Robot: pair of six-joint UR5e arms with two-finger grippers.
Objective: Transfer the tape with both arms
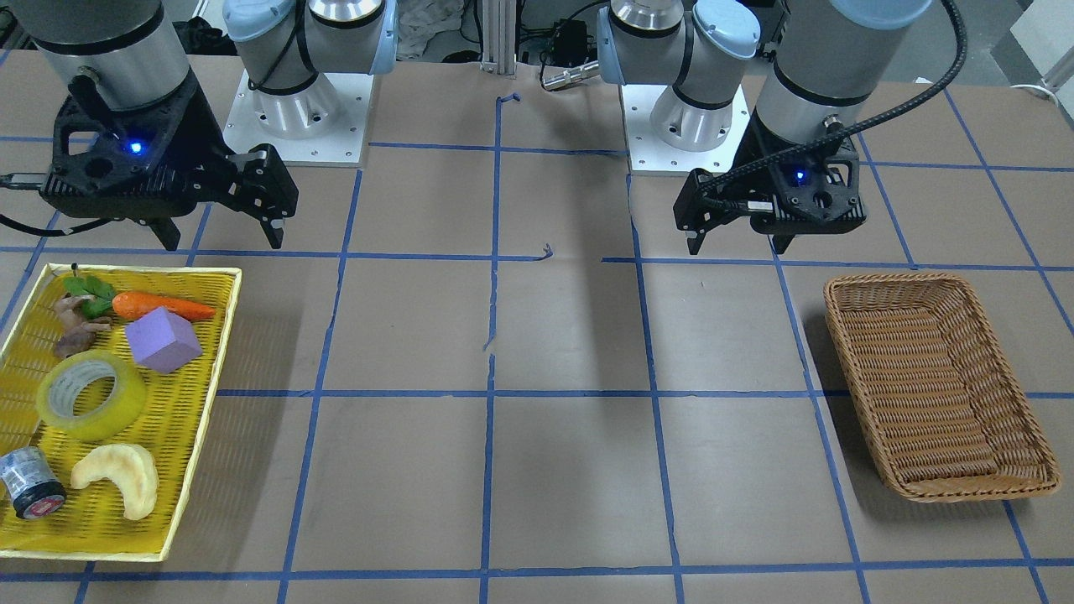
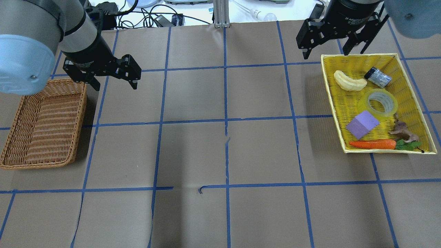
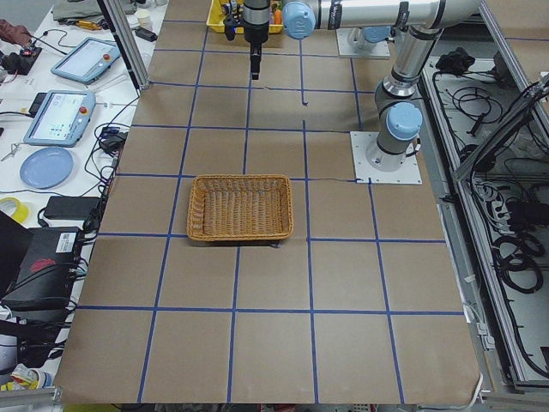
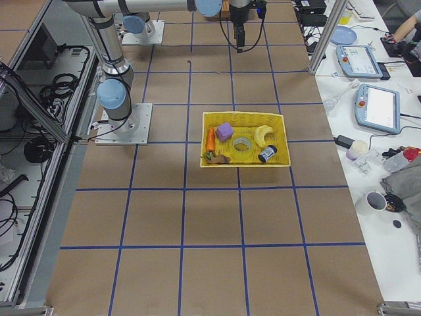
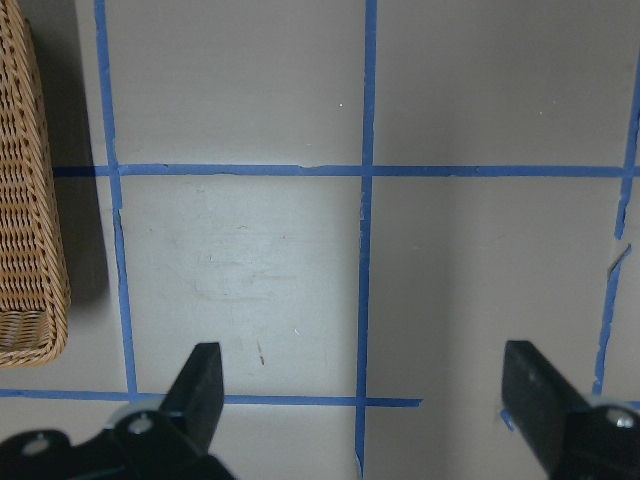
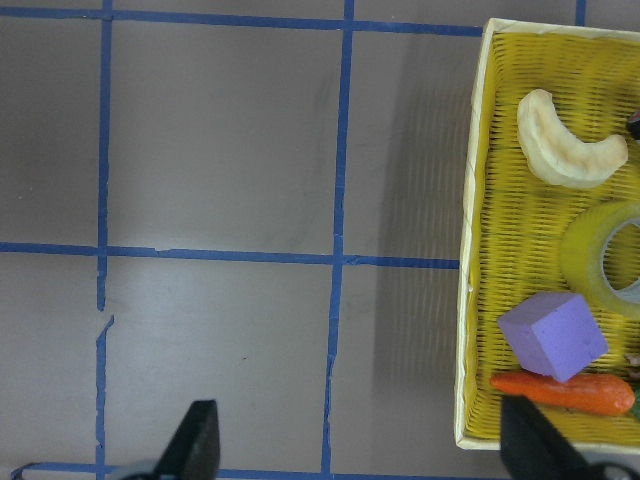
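The tape (image 1: 116,421), a wide yellowish translucent roll, lies flat in the yellow tray (image 1: 185,470), between a purple block and a pale crescent. It also shows in the overhead view (image 2: 362,105) and at the right edge of the right wrist view (image 6: 590,250). My right gripper (image 1: 222,243) is open and empty, hovering above the table just off the tray's inner edge. My left gripper (image 1: 735,249) is open and empty over bare table beside the wicker basket (image 1: 931,386), also seen from overhead (image 2: 115,86).
The tray also holds a carrot (image 1: 164,307), a purple block (image 1: 163,339), a pale crescent (image 1: 117,478), a small dark grey roll with a red end (image 1: 32,485) and a brown figurine (image 1: 75,323). The wicker basket (image 2: 44,124) has nothing in it.
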